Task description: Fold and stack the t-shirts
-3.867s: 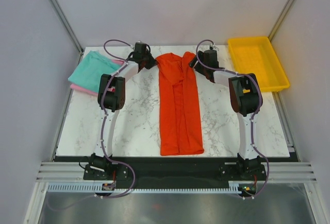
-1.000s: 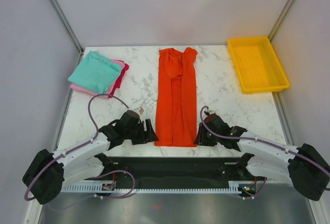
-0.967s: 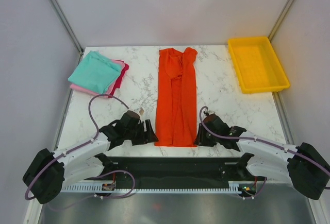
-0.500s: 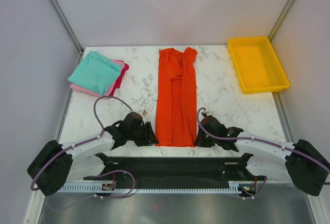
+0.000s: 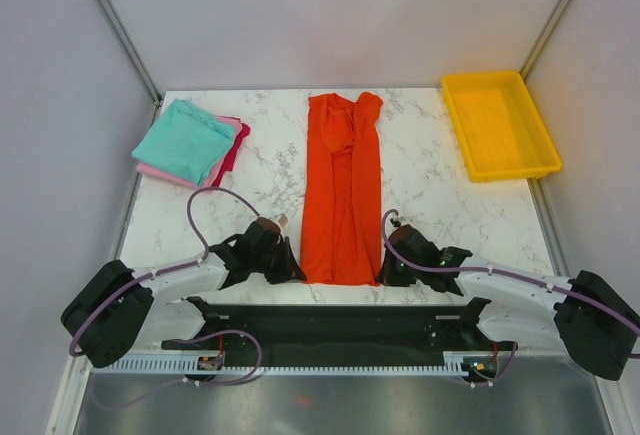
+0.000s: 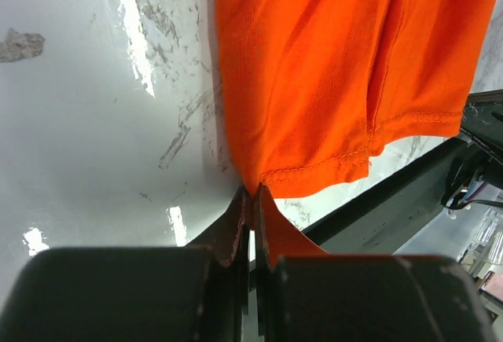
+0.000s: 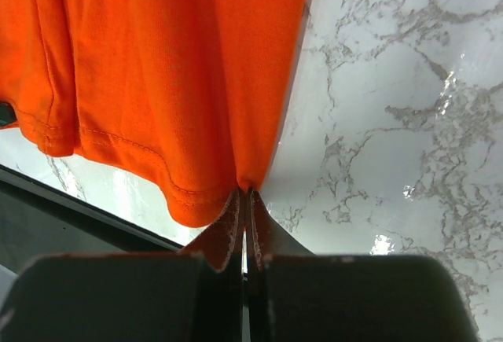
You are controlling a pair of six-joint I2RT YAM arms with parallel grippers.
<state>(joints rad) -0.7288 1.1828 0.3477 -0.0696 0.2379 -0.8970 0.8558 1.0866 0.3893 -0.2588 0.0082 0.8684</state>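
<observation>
An orange-red t-shirt (image 5: 343, 185) lies folded lengthwise into a long strip down the middle of the marble table (image 5: 250, 205). My left gripper (image 5: 296, 267) is shut on the strip's near left corner (image 6: 250, 178), close to the hem. My right gripper (image 5: 381, 271) is shut on the near right corner (image 7: 247, 175). At the far left a teal t-shirt (image 5: 184, 141) lies folded on top of a pink t-shirt (image 5: 152, 171), with a darker pink edge (image 5: 232, 151) showing beside them.
A yellow plastic tray (image 5: 498, 123) stands at the far right corner of the table. The table's near edge and the black base rail (image 5: 330, 317) run just on the near side of both grippers. Grey walls close the sides.
Both grippers slid in against the shirt's near corners and closed on them. The shirt itself has moved a little away from the table's near edge.
</observation>
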